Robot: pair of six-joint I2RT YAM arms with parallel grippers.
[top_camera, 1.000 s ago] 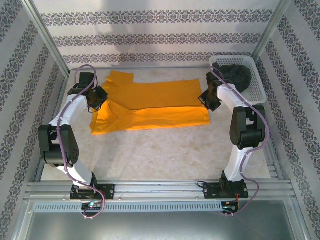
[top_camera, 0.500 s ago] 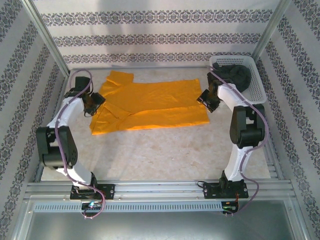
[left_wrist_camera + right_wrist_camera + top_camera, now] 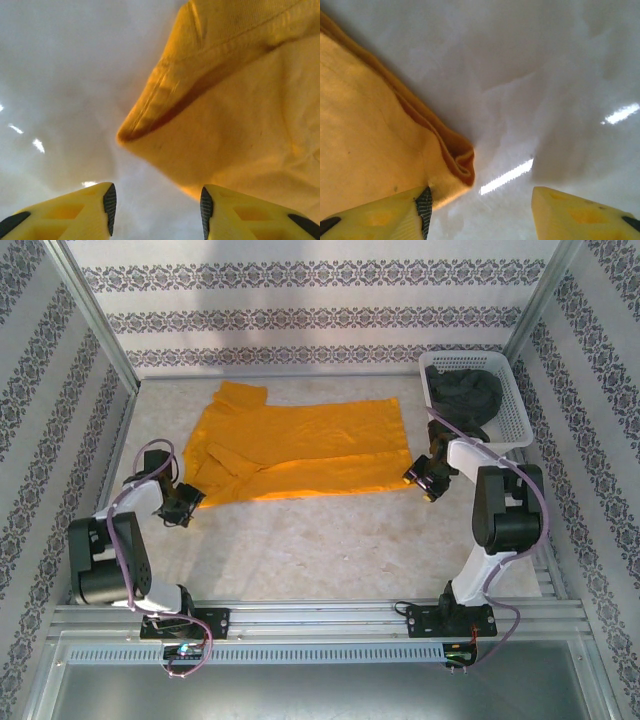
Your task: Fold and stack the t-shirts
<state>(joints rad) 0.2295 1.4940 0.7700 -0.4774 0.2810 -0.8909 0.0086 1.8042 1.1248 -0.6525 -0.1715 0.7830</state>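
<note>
The mustard-orange t-shirt (image 3: 300, 450) lies flat on the table, folded lengthwise, with a sleeve bunched at its left end. My left gripper (image 3: 180, 504) sits just off the shirt's near left corner. In the left wrist view it (image 3: 156, 207) is open over bare table, and the shirt's hem (image 3: 240, 125) lies just ahead. My right gripper (image 3: 428, 482) is at the shirt's near right corner. It (image 3: 480, 210) is open too, and the folded corner (image 3: 370, 140) touches its left pad. The dark charcoal t-shirt (image 3: 470, 392) lies crumpled in the basket.
The white lattice basket (image 3: 515, 420) stands at the back right corner, close behind the right arm. Patterned walls and metal posts enclose the table (image 3: 320, 550) on three sides. The pale tabletop runs from the shirt to the arms' bases.
Both grippers have opened and come down by the orange shirt, moving toward the near side to its near corners. The shirt's near edge now lies flat, folded over.
</note>
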